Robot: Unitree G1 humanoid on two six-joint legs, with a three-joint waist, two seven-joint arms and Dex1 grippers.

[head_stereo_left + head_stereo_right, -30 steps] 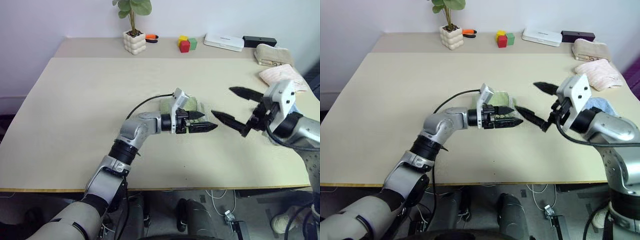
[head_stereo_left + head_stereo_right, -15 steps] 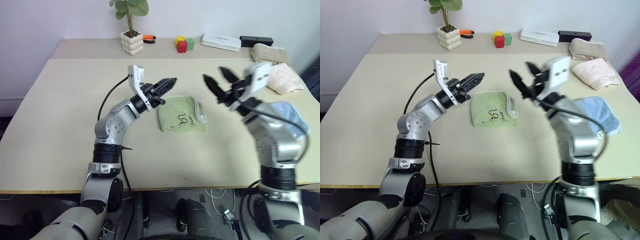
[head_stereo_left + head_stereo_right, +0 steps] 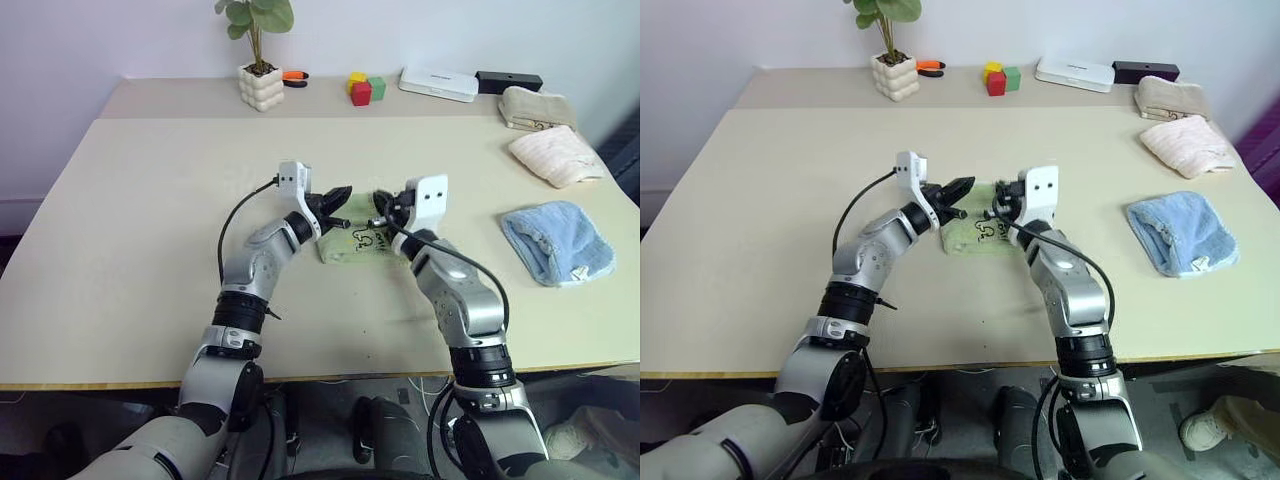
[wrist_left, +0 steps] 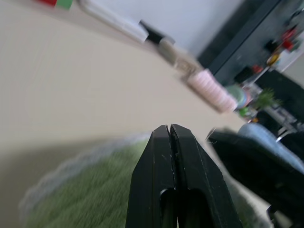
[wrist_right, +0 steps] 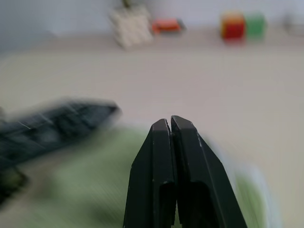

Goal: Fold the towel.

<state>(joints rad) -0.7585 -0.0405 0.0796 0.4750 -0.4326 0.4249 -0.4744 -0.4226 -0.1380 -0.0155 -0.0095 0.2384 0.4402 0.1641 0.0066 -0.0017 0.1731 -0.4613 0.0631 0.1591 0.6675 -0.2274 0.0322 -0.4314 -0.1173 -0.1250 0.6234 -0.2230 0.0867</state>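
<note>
The towel [image 3: 362, 244] is a light green terry cloth, folded, with a dark embroidered mark on top, lying mid-table. My left gripper [image 3: 343, 201] hovers just over its far left edge, pointing toward the right arm. In the left wrist view its fingers [image 4: 169, 142] are pressed together with nothing between them, the green towel [image 4: 90, 199] beneath. My right gripper [image 3: 378, 211] sits over the towel's far right part, a short gap from the left one. Its fingers [image 5: 170, 137] are also shut and empty, above the towel [image 5: 90, 194].
A light blue towel [image 3: 556, 240] lies to the right. Two cream folded towels [image 3: 556, 155] [image 3: 538, 107] sit at the far right. Along the back edge stand a potted plant [image 3: 258, 84], coloured blocks [image 3: 363, 88], a white box [image 3: 440, 83] and a black box [image 3: 508, 80].
The right arm came down and inward from a raised position to meet the left one over the green towel. The right gripper's spread fingers have shut. The left gripper was open a second ago and is shut now.
</note>
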